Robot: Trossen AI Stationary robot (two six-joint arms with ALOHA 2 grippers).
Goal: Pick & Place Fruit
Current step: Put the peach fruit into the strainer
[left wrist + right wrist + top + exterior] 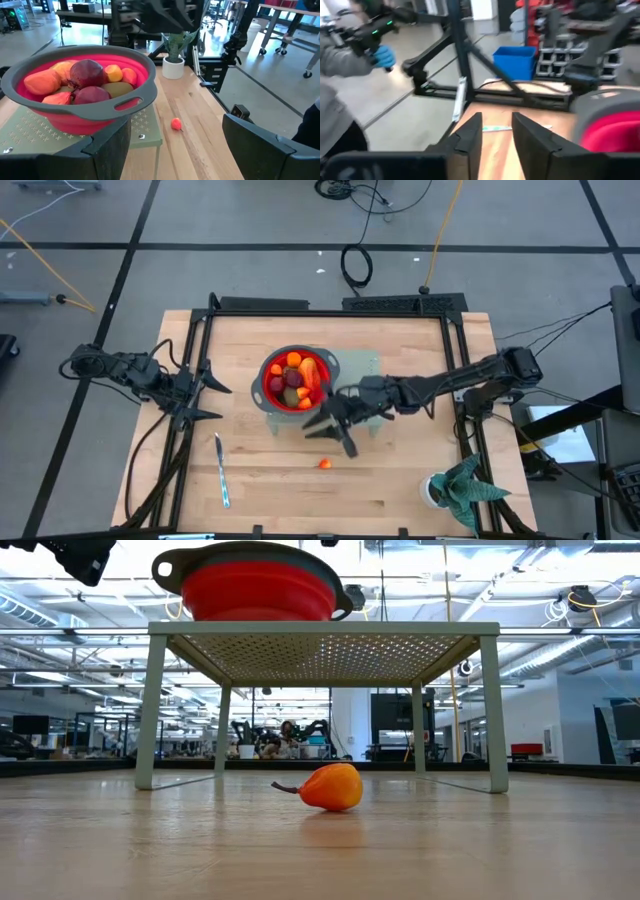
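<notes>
target: small orange fruit (325,464) lay loose on table (400,490), just below right gripper (333,423) | right fingers slightly apart, empty | right arm nearer; left gripper (205,401) spread, well aside | long axis: unclear

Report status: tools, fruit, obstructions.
Left tool open, parked left. Right tool empty beside bowl. One fruit loose on table. Nothing blocking.

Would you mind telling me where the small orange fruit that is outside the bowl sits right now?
In the high view, the small orange fruit lies alone on the table, just in front of the red bowl, right of the knife.
</notes>
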